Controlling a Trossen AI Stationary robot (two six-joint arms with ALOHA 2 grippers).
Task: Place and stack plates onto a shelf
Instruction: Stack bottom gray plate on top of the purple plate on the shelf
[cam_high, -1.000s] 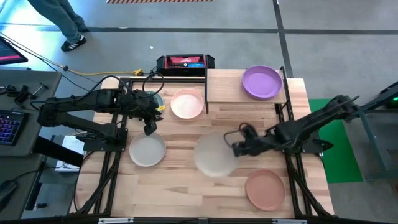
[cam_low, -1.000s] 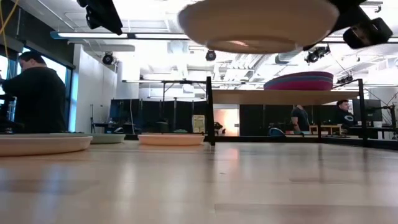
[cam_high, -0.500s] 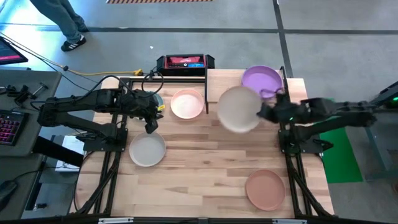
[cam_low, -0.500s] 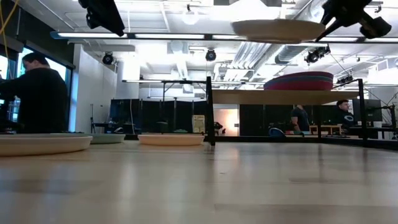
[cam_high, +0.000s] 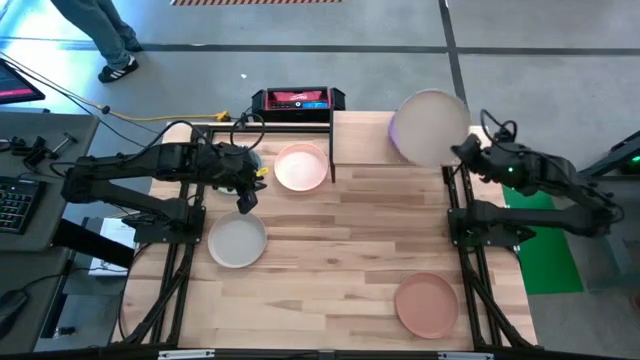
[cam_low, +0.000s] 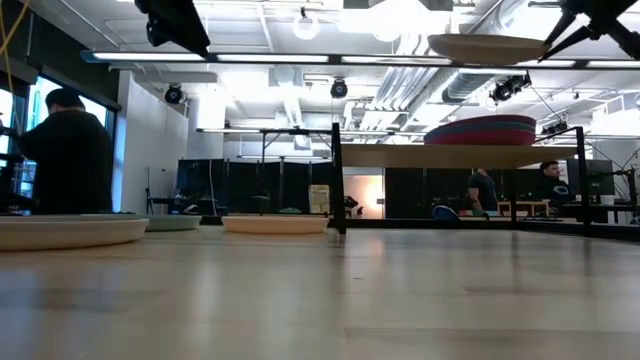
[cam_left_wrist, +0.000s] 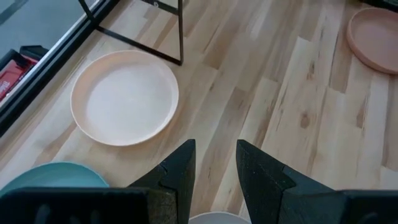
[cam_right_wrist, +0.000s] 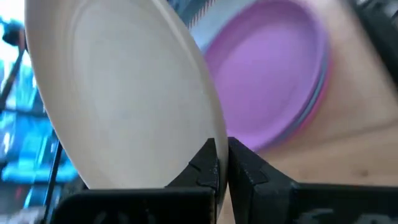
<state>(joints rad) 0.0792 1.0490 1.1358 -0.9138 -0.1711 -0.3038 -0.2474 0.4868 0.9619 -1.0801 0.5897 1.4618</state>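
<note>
My right gripper (cam_high: 463, 150) is shut on the cream plate (cam_high: 432, 127), which hovers over the purple plate (cam_right_wrist: 273, 81) topping a stack (cam_low: 481, 130) on the shelf (cam_high: 365, 140). My left gripper (cam_left_wrist: 214, 168) is open and hangs above bare table between the pale pink plate (cam_high: 301, 167) and the grey plate (cam_high: 237, 241). The teal plate (cam_left_wrist: 56, 177) lies partly hidden under the left arm. The salmon-brown plate (cam_high: 426, 304) lies flat near the table's near right corner. My right gripper pinches the cream plate's rim (cam_right_wrist: 208, 134) between its two fingers, on the side of the plate toward the table's right edge. The fingers reach in slanting downward from the right. The plate is lifted clear and sits nearly level (cam_low: 487, 47) above the stack.
The shelf's black posts (cam_low: 337, 180) stand beside the pink plate. A black and red device (cam_high: 297, 99) sits beyond the far edge. People stand in the room behind the table. Bare wood (cam_high: 340, 250) lies open in the table's middle.
My right gripper has carried the cream plate from above the table's middle toward the far right corner, and it is now over the shelf's stack. The plate stayed lifted and about level. My left arm has kept still.
</note>
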